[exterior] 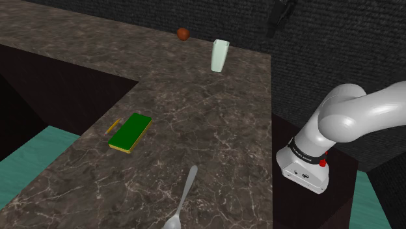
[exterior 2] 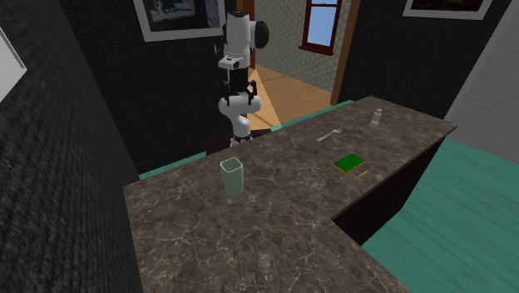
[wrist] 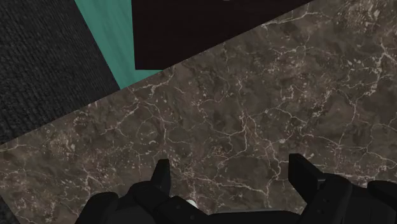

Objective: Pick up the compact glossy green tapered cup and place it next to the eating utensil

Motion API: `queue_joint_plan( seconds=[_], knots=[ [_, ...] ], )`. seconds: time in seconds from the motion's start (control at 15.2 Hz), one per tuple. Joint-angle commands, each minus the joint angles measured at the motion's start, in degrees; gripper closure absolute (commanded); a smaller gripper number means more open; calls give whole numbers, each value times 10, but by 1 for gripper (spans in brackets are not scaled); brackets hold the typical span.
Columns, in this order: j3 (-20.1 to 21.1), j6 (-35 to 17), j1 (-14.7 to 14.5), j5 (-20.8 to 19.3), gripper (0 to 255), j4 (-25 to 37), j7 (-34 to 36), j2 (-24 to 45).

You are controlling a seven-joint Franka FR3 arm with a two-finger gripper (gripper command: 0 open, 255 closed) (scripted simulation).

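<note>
Hovering over counter (wrist: pixel 242 121): gripper (wrist: pixel 230 170) wide open, empty. Cup (exterior: pixel 220 55), upper centre of shoulder view: likely light, stiff, slippery; grasp mid-wall.

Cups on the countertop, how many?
1. A pale green tapered cup stands upright near the far end of the counter in the shoulder view, right of a brown ball. In the second exterior view, a small pale item beyond the utensil is too small to identify.
</note>
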State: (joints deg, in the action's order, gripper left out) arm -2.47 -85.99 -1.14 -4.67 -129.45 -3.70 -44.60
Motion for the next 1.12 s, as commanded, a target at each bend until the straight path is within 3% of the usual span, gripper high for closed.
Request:
queue_joint_plan(
  seconds=[0.0, 0.53, 1.06],
  knots=[
    [0, 0, 0, 0, 0, 0, 0, 0],
    [-24, -100, -7, 2, 0, 58, -27, 164],
    [-41, -161, -13, 18, 0, 164, -60, 339]
  ],
)
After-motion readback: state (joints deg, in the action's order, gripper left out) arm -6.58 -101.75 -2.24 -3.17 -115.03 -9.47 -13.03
